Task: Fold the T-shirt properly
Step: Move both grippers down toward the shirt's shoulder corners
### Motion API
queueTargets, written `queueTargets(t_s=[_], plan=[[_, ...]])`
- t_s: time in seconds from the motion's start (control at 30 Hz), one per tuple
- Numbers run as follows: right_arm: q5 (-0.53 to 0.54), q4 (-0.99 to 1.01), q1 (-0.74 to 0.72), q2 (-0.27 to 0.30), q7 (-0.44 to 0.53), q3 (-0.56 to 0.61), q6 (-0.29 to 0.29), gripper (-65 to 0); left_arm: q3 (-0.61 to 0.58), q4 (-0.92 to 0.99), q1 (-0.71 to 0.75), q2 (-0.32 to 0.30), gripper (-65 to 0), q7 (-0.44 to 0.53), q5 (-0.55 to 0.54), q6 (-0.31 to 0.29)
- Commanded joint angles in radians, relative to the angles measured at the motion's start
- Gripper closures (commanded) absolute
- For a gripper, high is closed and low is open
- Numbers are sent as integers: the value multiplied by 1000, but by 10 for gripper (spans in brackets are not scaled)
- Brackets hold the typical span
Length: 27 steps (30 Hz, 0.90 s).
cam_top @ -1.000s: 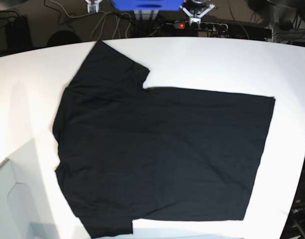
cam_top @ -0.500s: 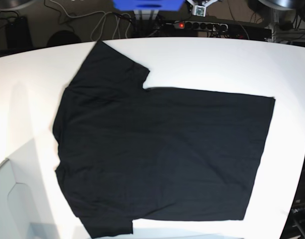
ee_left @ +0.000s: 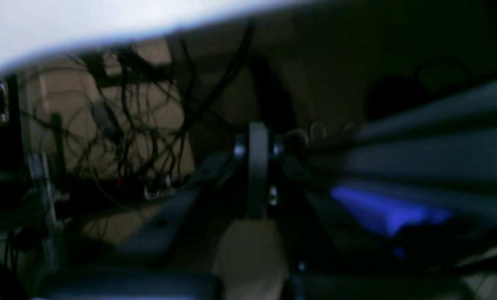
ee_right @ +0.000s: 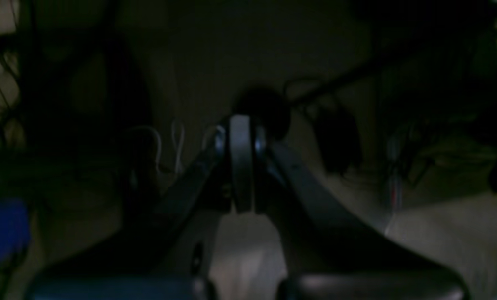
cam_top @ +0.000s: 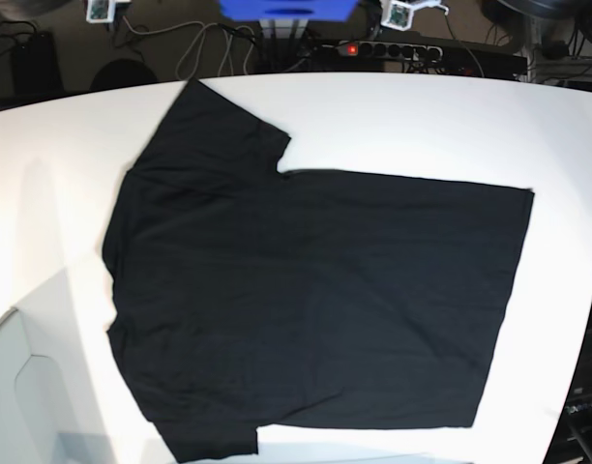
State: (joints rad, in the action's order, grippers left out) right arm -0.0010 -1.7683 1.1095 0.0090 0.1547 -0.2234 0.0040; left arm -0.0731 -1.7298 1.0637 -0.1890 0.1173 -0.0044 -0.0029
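A black T-shirt (cam_top: 306, 309) lies flat, plain side up, across the white bench (cam_top: 422, 126), both grippers (ee_left: 257, 175) (ee_right: 242, 162) clenched empty beyond its far edge; a clean first fold likely means pinching matching corners and carrying them over evenly.
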Motion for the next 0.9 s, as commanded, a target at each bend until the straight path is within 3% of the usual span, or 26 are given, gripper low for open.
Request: queueTargets(t_s=[0.0, 0.13, 0.23, 0.37, 0.53, 0.7, 0.8, 0.87], plan=[[0, -41, 22, -7, 19, -15, -2, 0, 2, -45, 29, -22, 0, 6, 2, 1], [0, -138, 14, -20, 18, -26, 0, 0, 2, -169, 31, -51, 0, -98, 2, 1], [0, -178, -13, -22, 16, -23, 1, 0, 5, -220, 28, -56, 0, -112, 2, 1], [0, -229, -76, -24, -82, -21, 3, 0, 49, -261, 25, -48, 0, -115, -29, -1], [0, -256, -164, -24, -172, -21, 3, 0, 147, -270, -20, -60, 0, -120, -297, -9], [0, -258, -250, -24, -228, -21, 9, 0, 249, -272, -30, -157, 0, -120, -556, -9], [9, -258, -312, -28, -278, -21, 89, 0, 301, -272, -32, -201, 0, -120, -664, -9], [72, -258, -360, -50, -327, -28, 149, 0, 333, -272, -44, -214, 0, -120, -716, -9]])
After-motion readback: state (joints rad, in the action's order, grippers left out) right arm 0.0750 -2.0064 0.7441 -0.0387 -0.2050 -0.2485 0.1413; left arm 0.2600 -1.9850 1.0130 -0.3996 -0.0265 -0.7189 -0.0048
